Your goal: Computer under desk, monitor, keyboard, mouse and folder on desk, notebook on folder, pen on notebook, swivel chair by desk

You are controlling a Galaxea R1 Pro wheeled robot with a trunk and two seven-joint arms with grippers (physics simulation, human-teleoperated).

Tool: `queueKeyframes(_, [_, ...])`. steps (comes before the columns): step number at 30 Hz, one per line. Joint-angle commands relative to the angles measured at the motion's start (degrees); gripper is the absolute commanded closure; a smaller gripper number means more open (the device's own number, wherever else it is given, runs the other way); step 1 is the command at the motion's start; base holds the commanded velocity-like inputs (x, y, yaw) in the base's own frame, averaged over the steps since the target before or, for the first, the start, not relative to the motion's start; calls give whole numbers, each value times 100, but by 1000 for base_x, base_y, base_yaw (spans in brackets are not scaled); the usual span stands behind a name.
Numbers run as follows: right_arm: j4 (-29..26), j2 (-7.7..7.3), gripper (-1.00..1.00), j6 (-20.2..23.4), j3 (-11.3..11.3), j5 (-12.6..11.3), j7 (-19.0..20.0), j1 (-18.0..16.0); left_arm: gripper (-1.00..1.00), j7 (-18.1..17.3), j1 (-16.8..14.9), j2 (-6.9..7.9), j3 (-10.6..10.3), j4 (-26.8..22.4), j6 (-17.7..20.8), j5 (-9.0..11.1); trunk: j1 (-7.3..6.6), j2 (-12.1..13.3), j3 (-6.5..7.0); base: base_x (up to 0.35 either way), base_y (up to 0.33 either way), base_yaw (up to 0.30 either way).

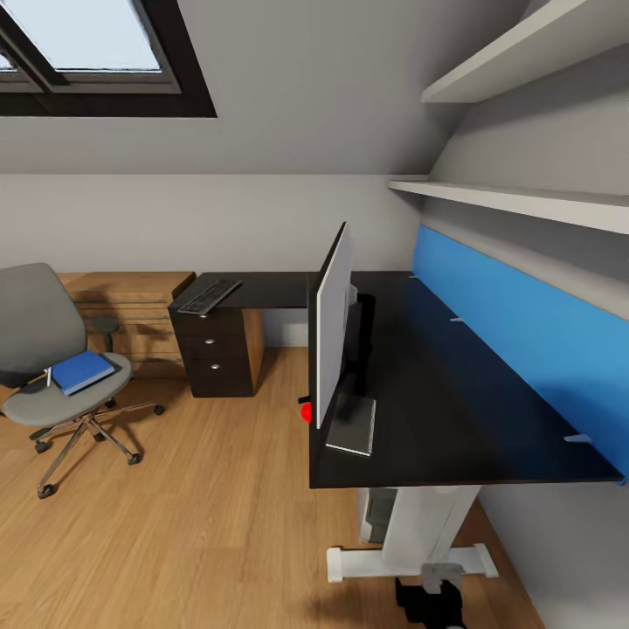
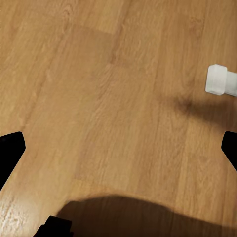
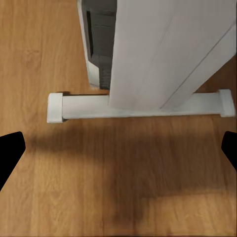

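Note:
The black-topped desk [image 1: 454, 384] with its blue back panel runs along the right wall. On it the monitor [image 1: 335, 323] stands edge-on to me, a red dot at its lower corner. The keyboard [image 1: 210, 295] lies on the desk's far wing. The grey swivel chair [image 1: 39, 328] stands apart on the left, the blue folder [image 1: 83, 371] on its seat and a thin light pen [image 1: 49, 377] beside it. The computer [image 1: 377, 514] [image 3: 98, 44] sits under the desk. My left gripper [image 2: 118, 153] and right gripper [image 3: 118, 153] hang open over the floor. The mouse and notebook are out of view.
A dark drawer unit [image 1: 214, 349] carries the desk's far wing, with a light-wood dresser [image 1: 131, 306] beside it. The desk's white leg [image 3: 163, 49] and foot bar [image 3: 138, 106] stand just ahead of my right gripper. Wall shelves [image 1: 524, 201] hang above the desk. Wooden floor [image 1: 201, 507] lies open between chair and desk.

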Motion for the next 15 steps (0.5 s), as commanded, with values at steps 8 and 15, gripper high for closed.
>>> queueKeyframes(8, [-1512, -174, -100, 1527, -107, -102, -14, 13, -100, 30, -3, 0, -13, 2, -23, 9, 0, -3, -6, 0, 0, 0])
queueKeyframes(15, [-2421, -226, -100, 2244, -265, -123, -7, 18, -100, 31, -3, 1, -10, 2, -23, 13, 0, -3, -6, 0, 0, 0])
